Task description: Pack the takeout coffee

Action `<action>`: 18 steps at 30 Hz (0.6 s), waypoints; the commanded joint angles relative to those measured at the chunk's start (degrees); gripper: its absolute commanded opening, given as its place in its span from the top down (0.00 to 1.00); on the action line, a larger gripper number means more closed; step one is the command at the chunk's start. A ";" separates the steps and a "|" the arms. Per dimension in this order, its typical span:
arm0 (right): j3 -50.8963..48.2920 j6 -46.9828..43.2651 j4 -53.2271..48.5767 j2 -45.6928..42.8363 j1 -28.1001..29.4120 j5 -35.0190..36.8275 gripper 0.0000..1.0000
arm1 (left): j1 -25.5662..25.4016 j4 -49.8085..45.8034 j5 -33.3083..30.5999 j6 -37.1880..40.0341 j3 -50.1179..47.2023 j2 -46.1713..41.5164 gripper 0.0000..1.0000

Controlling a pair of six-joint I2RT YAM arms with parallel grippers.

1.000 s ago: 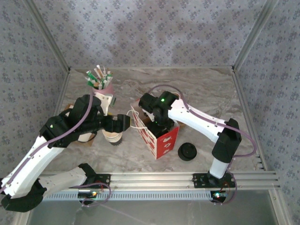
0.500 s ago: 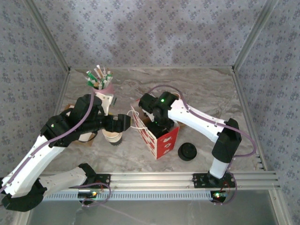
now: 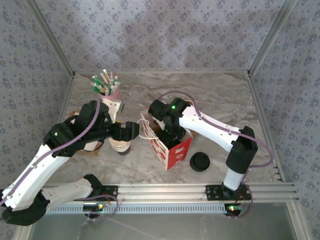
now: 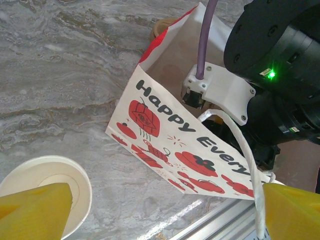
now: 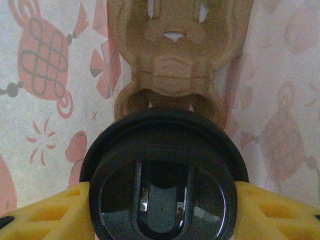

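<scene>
On my feed the table (image 3: 215, 95) reads as polished marble-look stone, smooth with a faint sheen. The bag (image 4: 165, 130) is matt white paper with flat red and black print, thin enough that the pattern shows through on its inner face. Its handle (image 4: 239, 140) is twisted white cord. The coffee cup (image 5: 162, 185) shows me a glossy black plastic lid catching small highlights. The brown tray (image 5: 175, 55) looks matt and fibrous, like moulded pulp. My right fingers (image 5: 45, 215) are dull yellow plastic with a finely grained face. The open cup (image 4: 52, 172) is smooth, matt white paper. The rail (image 3: 170, 192) is bare brushed metal.
</scene>
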 commanded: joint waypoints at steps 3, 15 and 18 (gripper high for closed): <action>-1.80 -0.76 0.25 -1.85 -0.10 -0.11 0.39 | -0.36 1.02 -0.78 0.65 -0.41 -0.05 0.04; -2.42 -0.76 0.92 -2.30 -0.01 -0.24 0.39 | -0.29 1.41 -0.66 0.65 -0.54 0.18 0.04; -2.69 -0.76 1.15 -2.40 -0.02 -0.24 0.39 | -0.32 1.37 -0.68 0.65 -0.71 0.17 0.04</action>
